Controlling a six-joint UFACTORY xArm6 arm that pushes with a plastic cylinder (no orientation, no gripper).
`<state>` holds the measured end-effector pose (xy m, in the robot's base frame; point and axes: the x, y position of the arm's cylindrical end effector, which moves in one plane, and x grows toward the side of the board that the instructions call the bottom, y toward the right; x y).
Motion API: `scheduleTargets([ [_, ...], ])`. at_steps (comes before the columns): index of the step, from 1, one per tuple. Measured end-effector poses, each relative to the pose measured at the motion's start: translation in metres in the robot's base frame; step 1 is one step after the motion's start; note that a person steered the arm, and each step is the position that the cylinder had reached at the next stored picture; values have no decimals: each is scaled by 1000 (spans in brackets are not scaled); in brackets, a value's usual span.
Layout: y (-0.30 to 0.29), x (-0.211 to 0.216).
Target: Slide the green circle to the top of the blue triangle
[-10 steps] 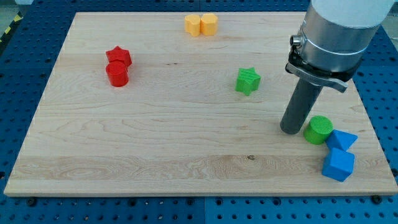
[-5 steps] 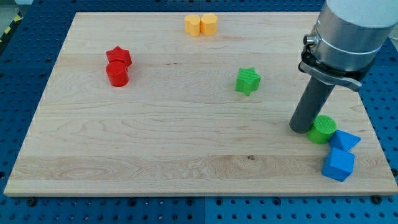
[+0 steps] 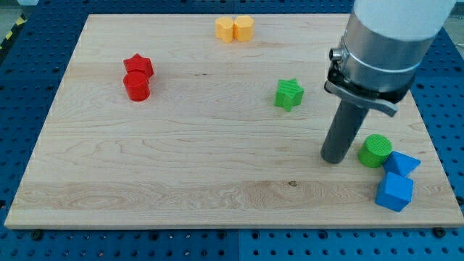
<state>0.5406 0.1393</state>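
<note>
Pale wooden board [image 3: 181, 145], round green circle [image 3: 375, 151] beside wedge-shaped blue triangle [image 3: 401, 163].

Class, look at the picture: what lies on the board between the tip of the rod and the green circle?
Nothing. In the camera view my tip stands just to the view's left of the green circle, apart from it, with only a narrow strip of bare board between them.

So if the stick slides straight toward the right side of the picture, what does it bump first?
Probably the green circle: it sits just right of my tip, a small gap between them, with the blue triangle beyond.
</note>
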Motion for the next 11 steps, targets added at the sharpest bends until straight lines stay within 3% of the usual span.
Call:
scheduleTargets([
  [2, 15, 24],
  [4, 16, -9],
  [7, 21, 8],
  [10, 30, 4],
  [11, 30, -18],
])
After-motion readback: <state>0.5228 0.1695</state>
